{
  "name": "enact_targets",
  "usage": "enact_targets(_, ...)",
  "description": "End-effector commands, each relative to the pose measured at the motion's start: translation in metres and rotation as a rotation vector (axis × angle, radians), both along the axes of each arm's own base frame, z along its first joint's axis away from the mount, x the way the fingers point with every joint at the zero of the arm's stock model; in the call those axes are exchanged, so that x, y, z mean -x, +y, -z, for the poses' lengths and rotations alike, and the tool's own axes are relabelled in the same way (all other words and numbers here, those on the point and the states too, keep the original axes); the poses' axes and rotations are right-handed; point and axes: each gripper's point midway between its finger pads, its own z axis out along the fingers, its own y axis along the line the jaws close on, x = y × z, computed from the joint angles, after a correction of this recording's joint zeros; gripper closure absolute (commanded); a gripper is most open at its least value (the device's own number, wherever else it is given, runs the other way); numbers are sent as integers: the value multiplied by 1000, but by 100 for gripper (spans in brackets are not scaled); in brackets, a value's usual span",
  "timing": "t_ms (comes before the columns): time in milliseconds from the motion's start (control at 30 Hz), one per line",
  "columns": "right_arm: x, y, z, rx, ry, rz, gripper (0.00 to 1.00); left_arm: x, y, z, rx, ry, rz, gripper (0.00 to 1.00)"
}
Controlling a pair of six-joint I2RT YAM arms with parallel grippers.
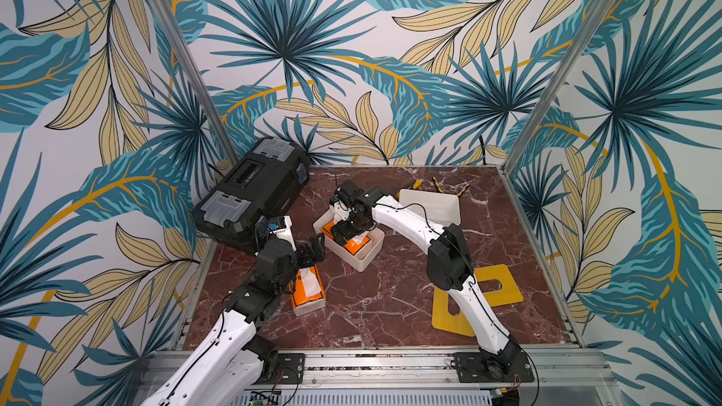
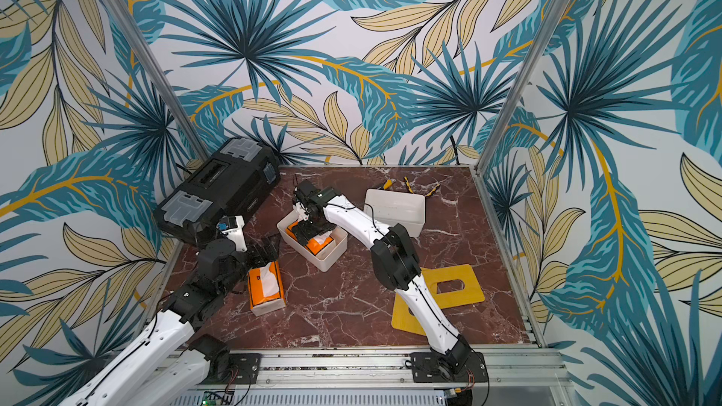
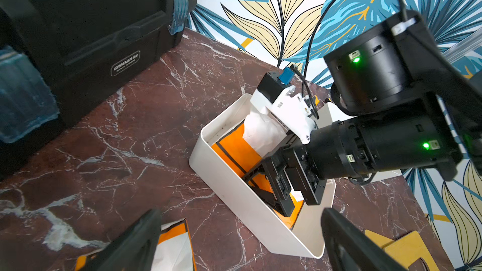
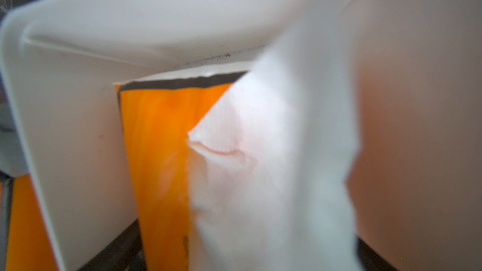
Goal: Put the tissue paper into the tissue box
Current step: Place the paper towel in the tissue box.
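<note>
Right gripper (image 1: pixel 343 230) was down inside the box (image 1: pixel 347 255), sitting right on top of the orange pack (image 3: pixel 234 147). That pack was in, lying flat between the white walls with a loose sheet (image 3: pixel 260 131) standing up out of its slot. Had the jaws let go, or were they clamped? They had let go. In the left wrist view the fingers were pressed against the pack, and the right wrist camera showed tissue, orange wrapper and the white box walls.

Left gripper (image 3: pixel 240 233) hung near the box, jaws spread full wide with nothing in them. Just below it, a second pack (image 1: pixel 308 290) lay on the table (image 1: pixel 375 306), outside any box.

So I judged the first load as good as home; the right arm only needed to come out clear without dragging that sheet. The second pack looked like the job left over. A spare white box (image 1: pixel 429 205) sat at the back, well apart from it. Two yellow boards (image 1: pixel 496 283) with slots lay at the front, fitted to nothing.
</note>
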Motion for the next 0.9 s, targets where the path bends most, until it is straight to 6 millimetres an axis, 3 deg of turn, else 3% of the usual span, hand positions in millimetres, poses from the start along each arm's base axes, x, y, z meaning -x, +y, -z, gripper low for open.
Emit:
enact_targets(0,-1,0,-33,-23,-54,0,1,1,4,4,2,-3,-15,0)
enact_targets(300,5,-16,-112,-46,-188,-15,0,1,4,5,5,1,-19,0)
enact_targets(500,17,-23,-146,-77,-230,-12,0,-1,1,15,65,20,-31,0)
enact_targets(667,22,-9,-141,-146,-199,-3,0,-5,-15,23,93,62,35,0)
enact_targets(867,13,7,-94,-137,-129,18,0,-6,-18,27,98,76,43,0)
